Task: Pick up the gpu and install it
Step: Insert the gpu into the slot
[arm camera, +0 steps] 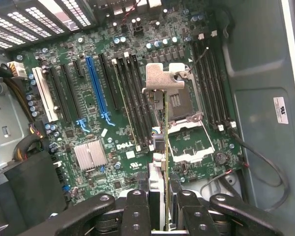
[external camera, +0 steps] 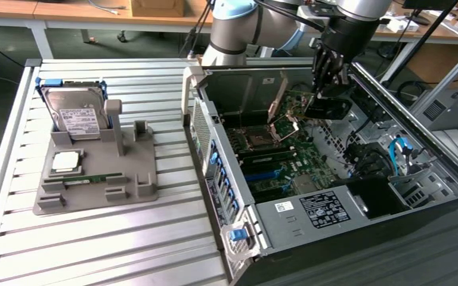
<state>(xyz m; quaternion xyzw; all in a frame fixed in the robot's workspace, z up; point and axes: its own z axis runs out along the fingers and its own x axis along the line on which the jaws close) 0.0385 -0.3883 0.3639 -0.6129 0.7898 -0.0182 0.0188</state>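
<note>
Fingers of the gripper are clamped on the gpu, held edge-on (silver bracket at the far end) above the motherboard, near its CPU socket, not yet seated.

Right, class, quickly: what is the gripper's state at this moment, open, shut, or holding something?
The gripper is shut on the gpu, holding it edge-on above the motherboard.

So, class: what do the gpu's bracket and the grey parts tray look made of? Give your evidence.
Bracket on the gpu: likely bare sheet metal, silvery and folded. Grey tray: probably matte plastic, given its uniform dull grey and moulded posts.
</note>
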